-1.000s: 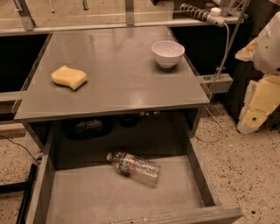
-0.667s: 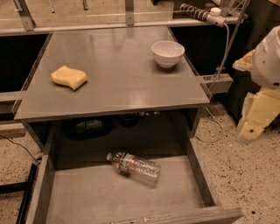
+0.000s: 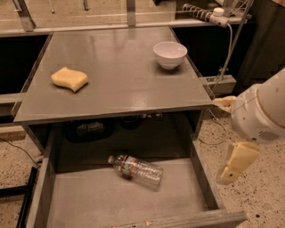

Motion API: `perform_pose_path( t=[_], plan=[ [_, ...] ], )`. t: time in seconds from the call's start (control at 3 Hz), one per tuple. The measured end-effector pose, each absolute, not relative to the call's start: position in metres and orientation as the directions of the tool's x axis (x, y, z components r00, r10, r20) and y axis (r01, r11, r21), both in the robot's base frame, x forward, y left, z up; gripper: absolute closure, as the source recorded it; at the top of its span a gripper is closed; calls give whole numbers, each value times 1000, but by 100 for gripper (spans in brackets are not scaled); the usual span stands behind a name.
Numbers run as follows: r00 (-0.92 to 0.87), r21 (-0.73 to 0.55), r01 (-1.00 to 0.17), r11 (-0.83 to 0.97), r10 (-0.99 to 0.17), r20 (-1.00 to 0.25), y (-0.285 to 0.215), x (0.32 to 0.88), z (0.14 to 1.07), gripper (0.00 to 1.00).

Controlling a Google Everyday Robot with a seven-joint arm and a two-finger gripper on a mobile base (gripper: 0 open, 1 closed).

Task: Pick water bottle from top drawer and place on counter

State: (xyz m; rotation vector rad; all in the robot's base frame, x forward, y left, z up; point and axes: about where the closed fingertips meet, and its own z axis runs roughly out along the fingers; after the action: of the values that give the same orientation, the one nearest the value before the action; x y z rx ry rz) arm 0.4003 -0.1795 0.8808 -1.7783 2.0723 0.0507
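Note:
The water bottle (image 3: pixel 136 170) lies on its side in the open top drawer (image 3: pixel 89 202), near the drawer's back middle, with its white cap pointing left. The counter (image 3: pixel 120 84) sits above the drawer's back part. My gripper (image 3: pixel 234 162) hangs at the right, outside the drawer's right wall and level with the drawer, below the white round arm housing (image 3: pixel 262 111). It is well apart from the bottle and holds nothing I can see.
A yellow sponge (image 3: pixel 69 79) lies on the counter's left side and a white bowl (image 3: pixel 170 54) stands at its back right. A power strip (image 3: pixel 200 13) and cable run behind the right corner. Speckled floor (image 3: pixel 262 200) lies to the right of the drawer.
My arm has moved left and down, closer to the table's right side. The bottle, sponge and bowl have not moved.

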Motion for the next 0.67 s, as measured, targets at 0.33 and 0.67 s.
perform_pose_path(
  t=[0.33, 0.67],
  plan=[
    [-29, -273, -948, 165, -897, -442, -150, 402, 853, 0],
    [-28, -265, -951, 158, -900, -435, -142, 403, 844, 0]
  ],
)
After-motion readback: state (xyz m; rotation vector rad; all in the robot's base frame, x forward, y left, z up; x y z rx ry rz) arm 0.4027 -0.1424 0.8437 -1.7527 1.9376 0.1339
